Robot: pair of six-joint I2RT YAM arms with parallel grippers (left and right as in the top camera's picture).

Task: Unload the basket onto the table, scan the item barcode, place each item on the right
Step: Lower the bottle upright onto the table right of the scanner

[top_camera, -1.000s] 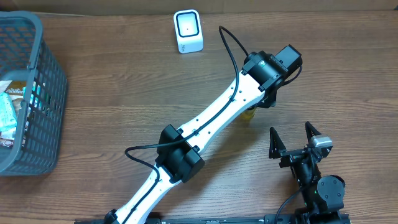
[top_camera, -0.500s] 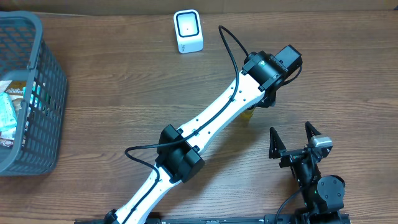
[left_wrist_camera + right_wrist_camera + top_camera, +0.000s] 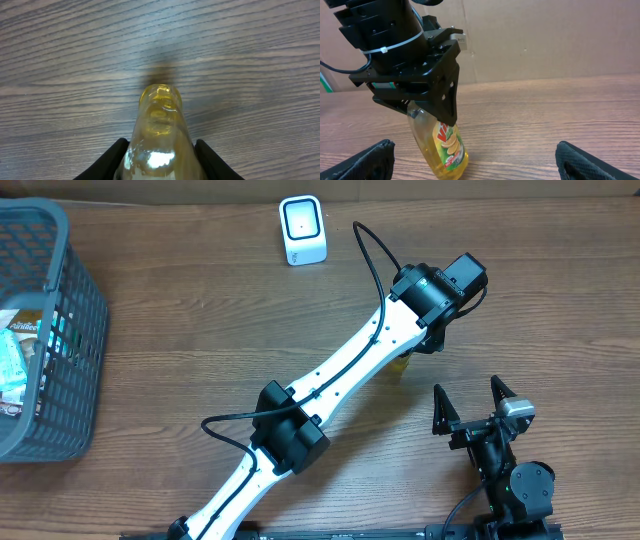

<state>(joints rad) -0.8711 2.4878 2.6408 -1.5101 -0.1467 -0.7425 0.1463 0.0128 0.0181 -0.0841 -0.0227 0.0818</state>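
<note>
The item is a clear bottle of yellow liquid [image 3: 442, 150] with an orange-and-green label. It leans slightly, its base down at the wooden table. My left gripper [image 3: 160, 142] is shut on the bottle [image 3: 159, 117], one black finger on each side of its upper body. From overhead the left wrist covers most of the bottle [image 3: 401, 364], right of the table's centre. No barcode shows in any view. My right gripper [image 3: 466, 388] stands open near the front edge, empty, a short way right of the bottle. A white scanner [image 3: 302, 230] sits at the back centre.
A grey mesh basket [image 3: 75, 320] holding several packets stands at the left edge. A cardboard wall [image 3: 545, 40] runs behind the table. The left arm [image 3: 340, 370] stretches diagonally across the middle of the table.
</note>
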